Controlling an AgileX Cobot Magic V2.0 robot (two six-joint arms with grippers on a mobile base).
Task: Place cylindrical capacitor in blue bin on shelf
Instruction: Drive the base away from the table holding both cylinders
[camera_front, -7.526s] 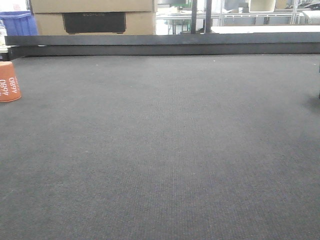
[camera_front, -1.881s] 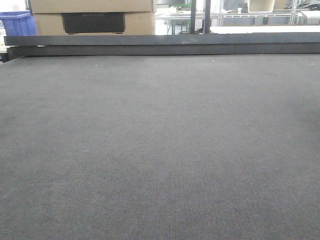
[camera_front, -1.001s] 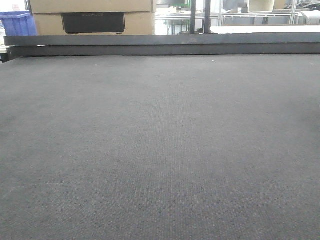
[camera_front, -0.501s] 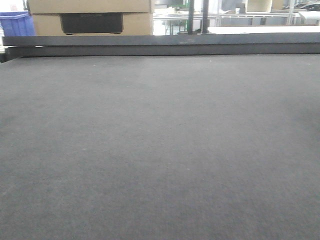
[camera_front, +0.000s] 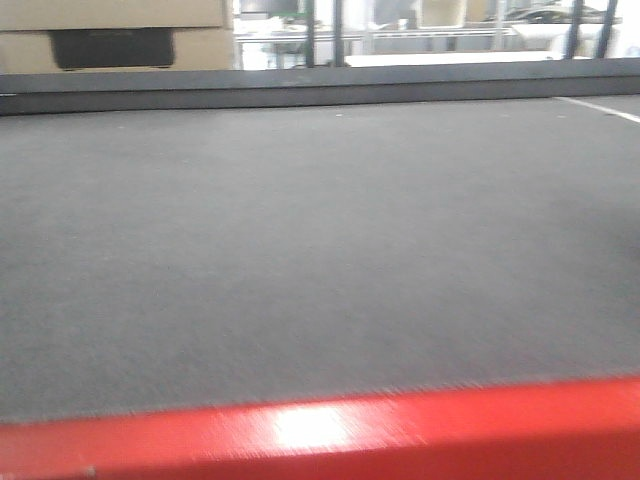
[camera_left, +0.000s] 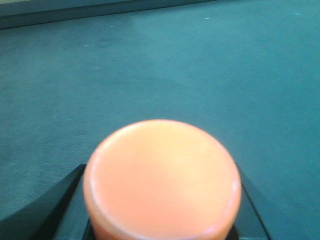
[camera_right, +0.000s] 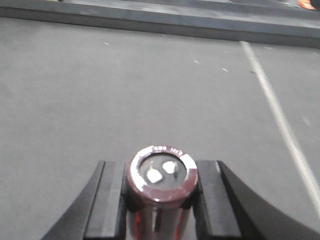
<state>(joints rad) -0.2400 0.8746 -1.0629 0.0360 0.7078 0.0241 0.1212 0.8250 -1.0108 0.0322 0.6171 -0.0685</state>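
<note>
The battery cell (camera_left: 162, 180), an orange round-ended cylinder, fills the lower middle of the left wrist view. My left gripper (camera_left: 160, 212) is shut on it, with a black finger (camera_left: 62, 202) showing on each side. My right gripper (camera_right: 162, 202) is shut on a dark red cylinder (camera_right: 162, 175) with two metal terminals on its end, which stands upright between the pads (camera_right: 112, 200). Both are held above the grey mat. Neither gripper shows in the front view. The blue bin and the shelf are out of view.
A grey mat (camera_front: 320, 230) covers the table, with a dark raised rail (camera_front: 300, 88) along its far side. A cardboard box (camera_front: 110, 30) stands behind the rail. A red strip (camera_front: 320, 430) crosses the bottom of the front view. A white line (camera_right: 277, 115) runs along the mat.
The orange cylinder that stood at the mat's left edge is gone from the front view. The view has shifted: the background slid left, the blue bin left the frame, and a red strip appeared below.
</note>
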